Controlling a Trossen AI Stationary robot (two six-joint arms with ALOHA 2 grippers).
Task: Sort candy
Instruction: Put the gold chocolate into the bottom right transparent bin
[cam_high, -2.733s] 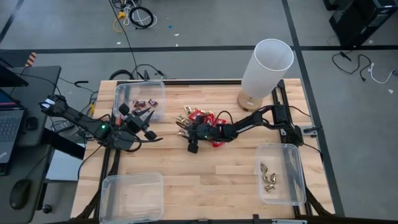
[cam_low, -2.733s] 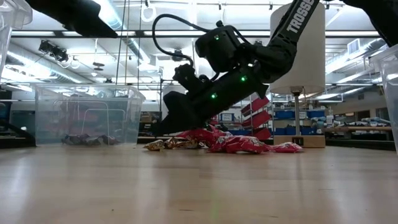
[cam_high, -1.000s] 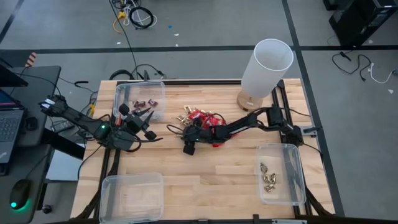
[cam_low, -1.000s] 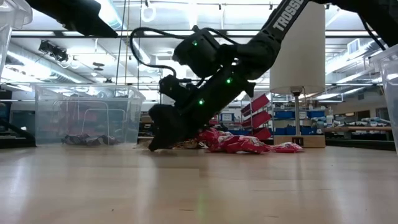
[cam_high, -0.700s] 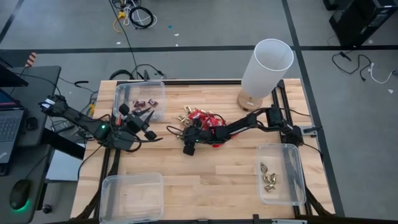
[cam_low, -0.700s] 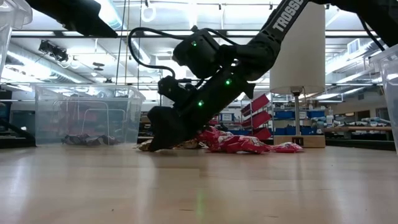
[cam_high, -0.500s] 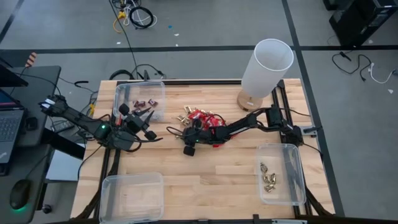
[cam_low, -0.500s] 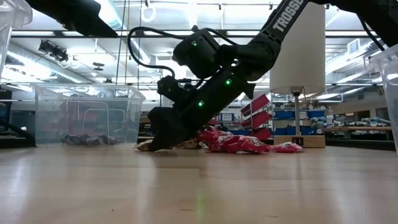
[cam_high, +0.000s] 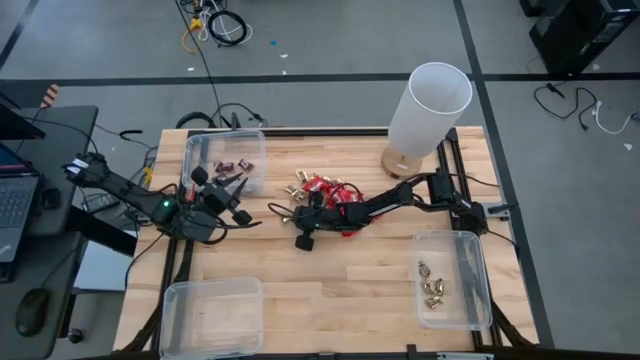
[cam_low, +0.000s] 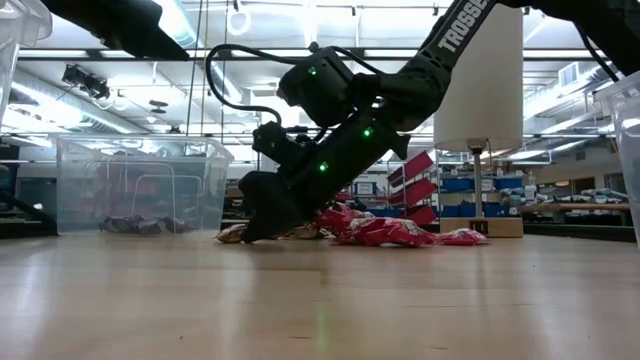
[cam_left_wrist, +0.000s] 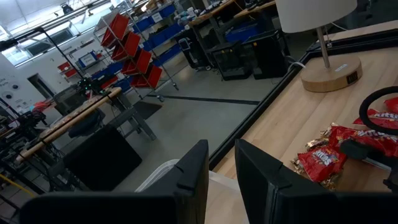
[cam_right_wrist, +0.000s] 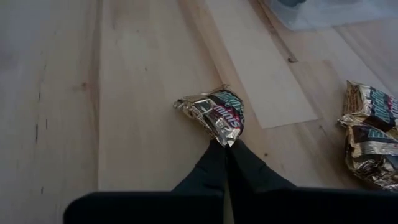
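A pale wood table (cam_high: 340, 290) carries three clear bins (cam_high: 225, 162) and a lamp (cam_high: 425, 110). The right gripper (cam_right_wrist: 225, 148) is pinched shut on the edge of a mini bar (cam_right_wrist: 214, 112) at the pile's (cam_high: 325, 190) nine o'clock side. My advice: lift straight up so the thin wrapper hold doesn't slip. The left gripper (cam_left_wrist: 221, 171) waits, slightly open, by the ten o'clock bin. Gold pieces (cam_high: 432, 285) in the four o'clock bin: about four; the pile itself cannot be counted.
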